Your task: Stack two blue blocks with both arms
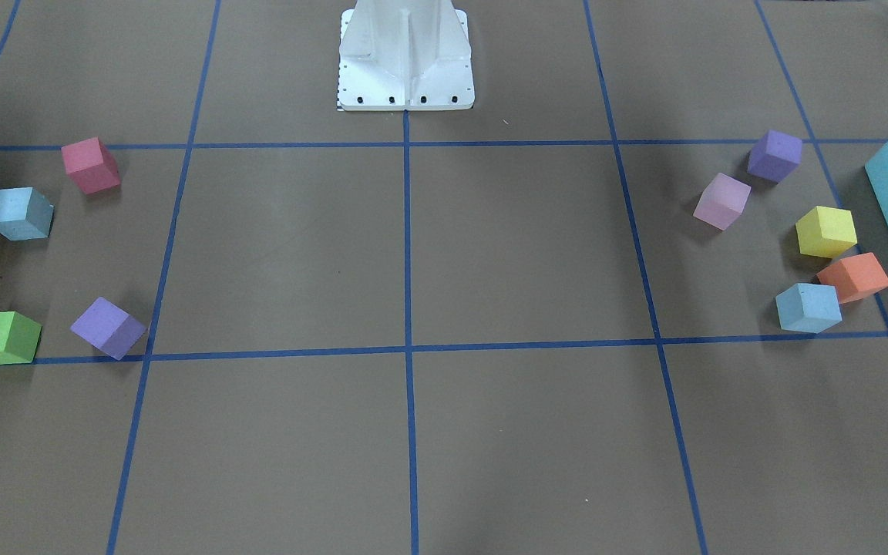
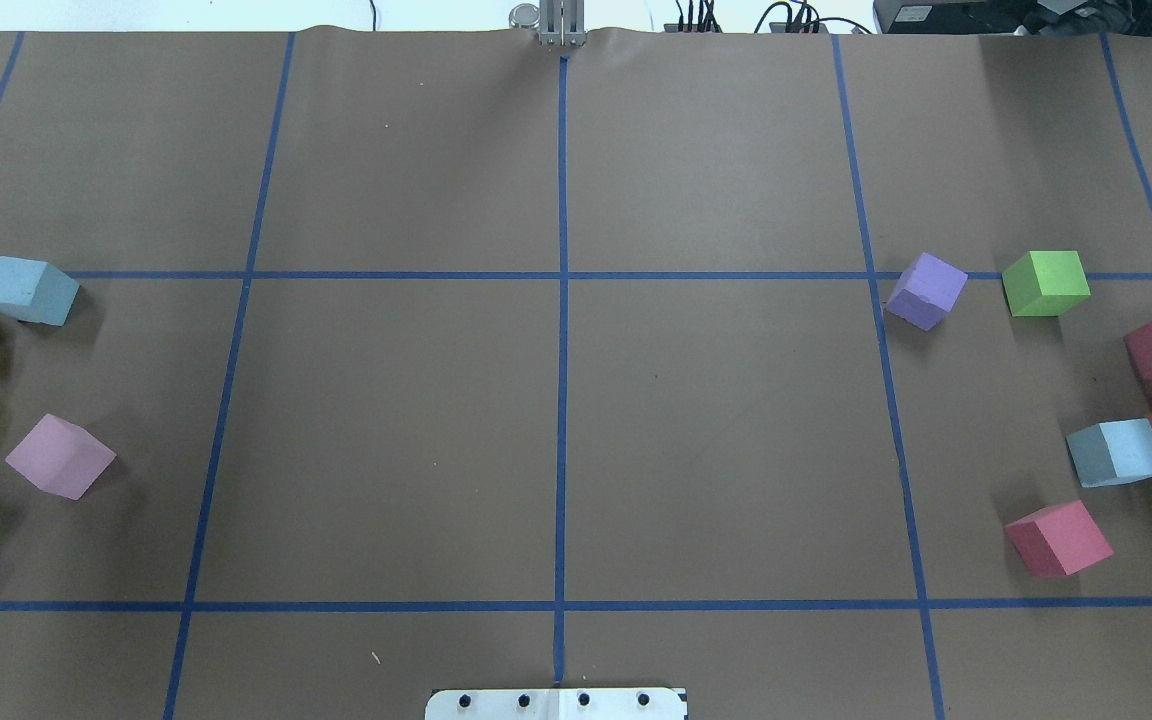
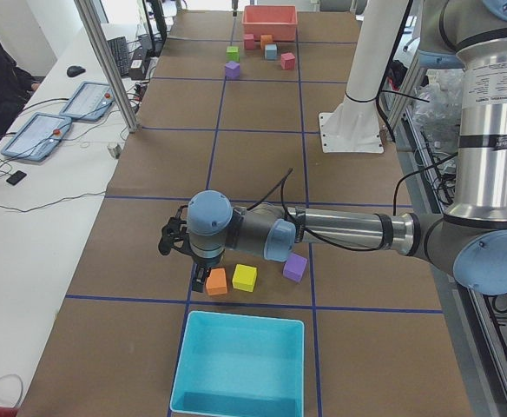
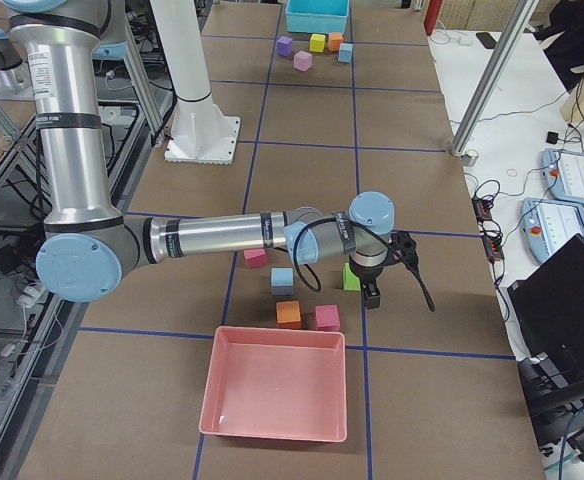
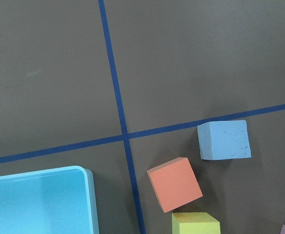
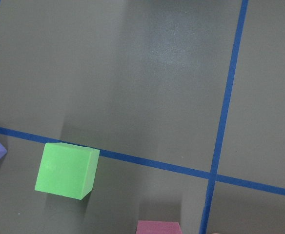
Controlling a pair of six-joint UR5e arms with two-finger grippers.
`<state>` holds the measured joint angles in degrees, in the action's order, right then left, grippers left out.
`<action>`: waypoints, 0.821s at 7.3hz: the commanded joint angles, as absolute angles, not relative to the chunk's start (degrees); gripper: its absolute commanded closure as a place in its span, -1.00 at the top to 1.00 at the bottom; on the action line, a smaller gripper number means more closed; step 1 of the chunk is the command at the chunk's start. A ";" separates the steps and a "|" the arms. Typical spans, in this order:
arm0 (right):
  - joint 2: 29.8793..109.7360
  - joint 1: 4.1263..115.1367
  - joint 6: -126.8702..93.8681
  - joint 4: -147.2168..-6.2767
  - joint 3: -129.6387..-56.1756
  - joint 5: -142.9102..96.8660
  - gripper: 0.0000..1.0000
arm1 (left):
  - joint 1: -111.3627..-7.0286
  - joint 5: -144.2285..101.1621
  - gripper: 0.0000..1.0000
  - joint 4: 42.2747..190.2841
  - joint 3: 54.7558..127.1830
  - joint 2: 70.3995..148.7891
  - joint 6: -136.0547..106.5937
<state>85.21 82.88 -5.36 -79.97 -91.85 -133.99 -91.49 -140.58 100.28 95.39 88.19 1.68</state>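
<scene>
**Containers**
- Turquoise bin: on the table at the robot's left end. Its plain turquoise floor is in view. The front-facing view cuts it off at the frame edge, and the left wrist view catches only one corner.
- Salmon bin: at the robot's right end. Its plain floor is in view.

**Hidden or cut off**
- Left arm and right arm: they show only in the side views.
- Left gripper and right gripper: both point down at the table. Whether their fingers stand apart or together cannot be told.
- Left-end blocks: the overhead frame edge crops the orange, yellow and dark purple ones.
- Left-side blue block: in the exterior left view, the left arm's wrist covers its spot.

**Task things relative to the grippers**
- Left-side blue block: on the table just beyond the orange block, right of centre in the left wrist view. It sits by a tape line with the turquoise bin well apart. The left gripper hangs high above the table.
- Right-side blue block: on the table near the salmon bin. The right gripper hangs beside the green block, and the blue block lies apart from it, toward the robot.
</scene>
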 commanded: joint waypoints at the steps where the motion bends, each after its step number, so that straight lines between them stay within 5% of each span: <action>1: 85.34 82.88 -6.06 -79.72 -92.02 -134.38 1.00 | -91.49 -140.62 0.96 100.28 95.54 88.15 1.67; 6: 91.02 79.29 -6.05 -64.67 -93.60 -139.39 1.00 | -91.49 -140.71 0.96 100.37 96.06 88.15 1.58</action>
